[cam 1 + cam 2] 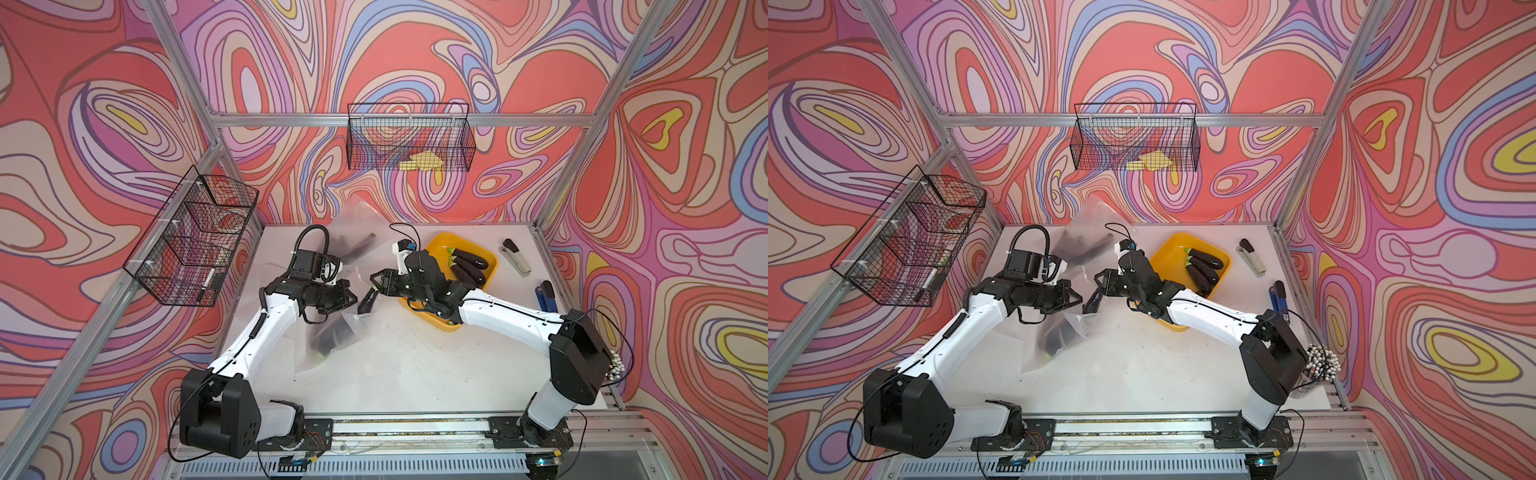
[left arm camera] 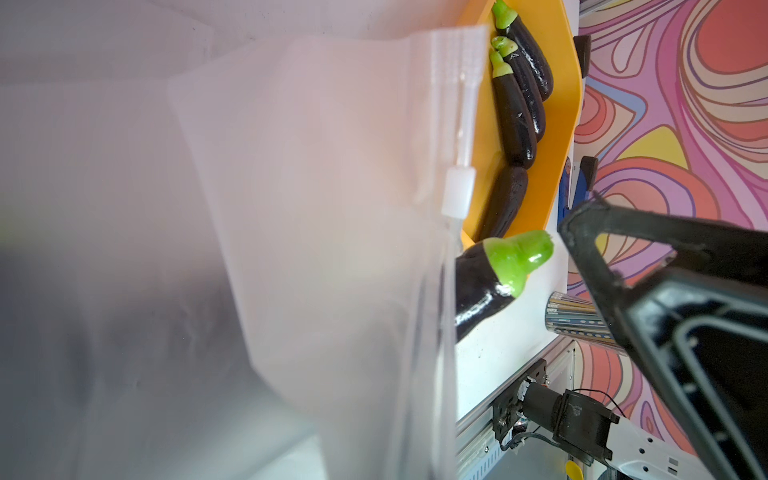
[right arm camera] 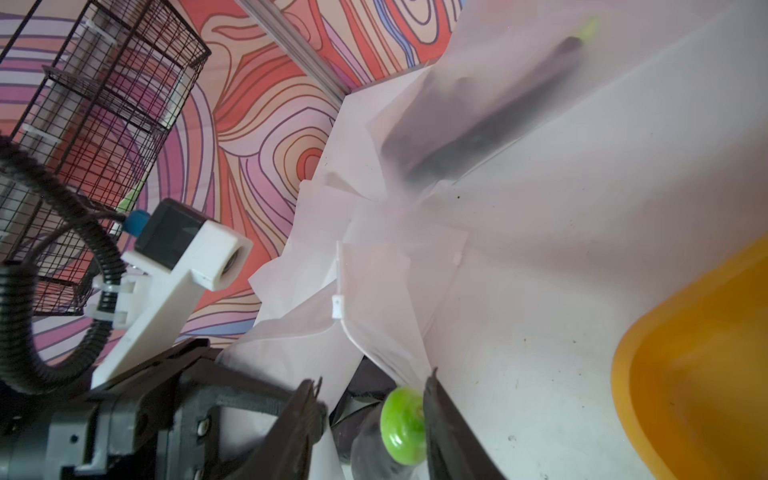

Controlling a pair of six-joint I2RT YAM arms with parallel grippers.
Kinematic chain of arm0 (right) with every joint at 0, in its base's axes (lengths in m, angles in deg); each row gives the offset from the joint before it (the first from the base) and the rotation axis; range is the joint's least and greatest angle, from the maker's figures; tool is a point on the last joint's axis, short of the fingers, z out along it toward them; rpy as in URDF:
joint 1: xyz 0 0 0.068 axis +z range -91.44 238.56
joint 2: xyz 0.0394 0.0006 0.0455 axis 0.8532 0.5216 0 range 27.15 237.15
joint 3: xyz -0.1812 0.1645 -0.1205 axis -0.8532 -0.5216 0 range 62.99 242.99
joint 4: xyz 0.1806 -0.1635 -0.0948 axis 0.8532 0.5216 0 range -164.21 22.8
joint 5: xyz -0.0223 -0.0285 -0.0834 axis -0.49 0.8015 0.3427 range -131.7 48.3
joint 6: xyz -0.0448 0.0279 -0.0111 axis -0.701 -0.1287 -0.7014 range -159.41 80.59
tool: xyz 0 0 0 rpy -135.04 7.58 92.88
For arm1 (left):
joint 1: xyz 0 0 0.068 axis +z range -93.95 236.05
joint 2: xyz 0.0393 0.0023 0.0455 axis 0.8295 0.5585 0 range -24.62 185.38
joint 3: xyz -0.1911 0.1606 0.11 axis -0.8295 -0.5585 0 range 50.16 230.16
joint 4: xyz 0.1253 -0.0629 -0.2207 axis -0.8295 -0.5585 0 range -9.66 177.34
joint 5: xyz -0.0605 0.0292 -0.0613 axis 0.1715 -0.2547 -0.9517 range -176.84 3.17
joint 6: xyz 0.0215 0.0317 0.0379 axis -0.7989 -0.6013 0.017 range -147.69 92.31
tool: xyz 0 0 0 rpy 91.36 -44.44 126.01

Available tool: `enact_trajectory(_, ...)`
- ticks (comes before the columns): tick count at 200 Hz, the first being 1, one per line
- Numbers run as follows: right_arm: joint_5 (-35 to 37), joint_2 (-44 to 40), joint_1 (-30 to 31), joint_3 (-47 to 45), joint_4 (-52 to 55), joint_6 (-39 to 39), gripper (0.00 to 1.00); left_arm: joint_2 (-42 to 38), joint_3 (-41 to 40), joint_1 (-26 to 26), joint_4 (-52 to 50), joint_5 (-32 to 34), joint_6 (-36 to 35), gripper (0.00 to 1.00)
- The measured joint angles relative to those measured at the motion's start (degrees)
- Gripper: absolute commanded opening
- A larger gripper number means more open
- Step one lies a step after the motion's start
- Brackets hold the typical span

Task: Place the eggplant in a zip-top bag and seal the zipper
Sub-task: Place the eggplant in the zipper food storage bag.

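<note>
My left tool is clamped on the zip-top bag. My right tool stands half open at its mouth, one jaw against the eggplant.

Tray sits back-right on the tabletop, spare eggplants in it, stapler just right of that. The bag is left of centre, with one eggplant poking out its mouth toward the tray.

bright even light, soft shadows, wide-angle bowing at edges, zip-top bag out of focus up close
</note>
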Motion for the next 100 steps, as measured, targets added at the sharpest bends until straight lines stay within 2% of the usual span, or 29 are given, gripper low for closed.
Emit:
enact_trajectory(18,-2.1,0.3,0.0,-0.3,0.7,0.5,0.39,0.0,0.0,0.0,-0.2,0.2,-0.3,0.00)
enact_trajectory(52,-4.4,0.4,0.0,-4.0,0.3,2.4,0.39,0.3,0.3,-0.1,-0.8,0.4,-0.6,0.00)
enact_trajectory(100,-1.8,-0.5,-0.3,-6.4,0.8,3.2,0.42,0.4,0.5,-0.4,-1.5,1.2,-1.2,0.00)
